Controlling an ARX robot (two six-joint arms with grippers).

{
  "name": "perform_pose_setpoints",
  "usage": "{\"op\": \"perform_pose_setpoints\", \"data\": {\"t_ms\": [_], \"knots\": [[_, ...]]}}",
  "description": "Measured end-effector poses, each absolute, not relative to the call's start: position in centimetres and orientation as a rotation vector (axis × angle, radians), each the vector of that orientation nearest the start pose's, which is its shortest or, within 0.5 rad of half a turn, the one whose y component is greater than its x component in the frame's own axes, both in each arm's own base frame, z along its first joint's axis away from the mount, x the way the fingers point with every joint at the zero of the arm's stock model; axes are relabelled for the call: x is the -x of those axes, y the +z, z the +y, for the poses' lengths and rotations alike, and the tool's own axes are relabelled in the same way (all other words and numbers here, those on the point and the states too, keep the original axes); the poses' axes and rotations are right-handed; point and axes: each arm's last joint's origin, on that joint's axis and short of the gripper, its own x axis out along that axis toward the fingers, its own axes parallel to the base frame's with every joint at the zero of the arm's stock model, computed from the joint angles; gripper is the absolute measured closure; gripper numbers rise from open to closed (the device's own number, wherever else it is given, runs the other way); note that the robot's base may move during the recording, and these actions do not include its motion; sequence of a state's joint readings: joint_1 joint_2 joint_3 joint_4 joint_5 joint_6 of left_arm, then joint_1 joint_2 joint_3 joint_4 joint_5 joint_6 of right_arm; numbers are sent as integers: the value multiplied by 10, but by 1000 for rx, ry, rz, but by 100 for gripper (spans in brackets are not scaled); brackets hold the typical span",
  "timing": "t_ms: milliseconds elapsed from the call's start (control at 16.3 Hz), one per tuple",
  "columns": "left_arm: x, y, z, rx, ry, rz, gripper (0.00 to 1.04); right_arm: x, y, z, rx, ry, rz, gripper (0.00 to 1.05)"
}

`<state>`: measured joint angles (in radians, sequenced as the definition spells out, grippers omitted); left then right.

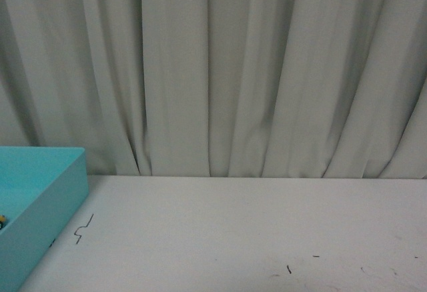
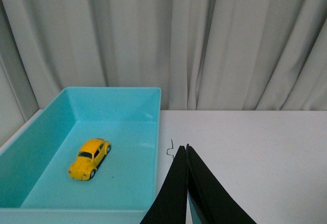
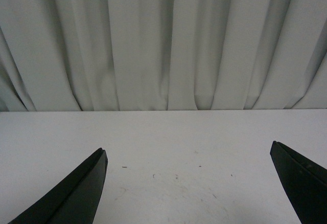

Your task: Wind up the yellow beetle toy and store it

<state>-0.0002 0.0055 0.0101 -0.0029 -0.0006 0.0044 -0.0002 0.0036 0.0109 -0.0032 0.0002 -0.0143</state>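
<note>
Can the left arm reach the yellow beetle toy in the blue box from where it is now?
Probably yes. The yellow beetle toy lies alone in the open blue box, with nothing over it. The left gripper is shut and hangs beside the box, so its fingers must open first.

Tray: I see a turquoise tray (image 2: pixel 148 97), open on top, sitting at the left end of the table, its far wall near the curtain.
Table: a white top (image 1: pixel 253 232) that I see run back to the curtain.
Marks: I spot a thin dark squiggle (image 1: pixel 83 228) on the table just beside the tray; a few smaller dark specks (image 1: pixel 289 269) nearer me, possibly scratches or pen strokes.
Curtain: pale grey cloth (image 1: pixel 220 72) hanging in folds across the whole back.
</note>
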Motion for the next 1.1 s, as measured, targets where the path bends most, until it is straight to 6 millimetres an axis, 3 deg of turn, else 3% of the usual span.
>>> {"op": "perform_pose_setpoints", "data": {"t_ms": [122,428,551,1101], "knots": [[-97,166,0,-3,0,-1,87,-97,167,0,14,0,-4,7],[-97,166,0,-3,0,-1,22,-97,167,0,14,0,-4,7],[-97,166,0,-4,0,-1,5,-97,167,0,14,0,-4,7],[-97,166,0,-3,0,-1,7,-97,167,0,14,0,-4,7]]}}
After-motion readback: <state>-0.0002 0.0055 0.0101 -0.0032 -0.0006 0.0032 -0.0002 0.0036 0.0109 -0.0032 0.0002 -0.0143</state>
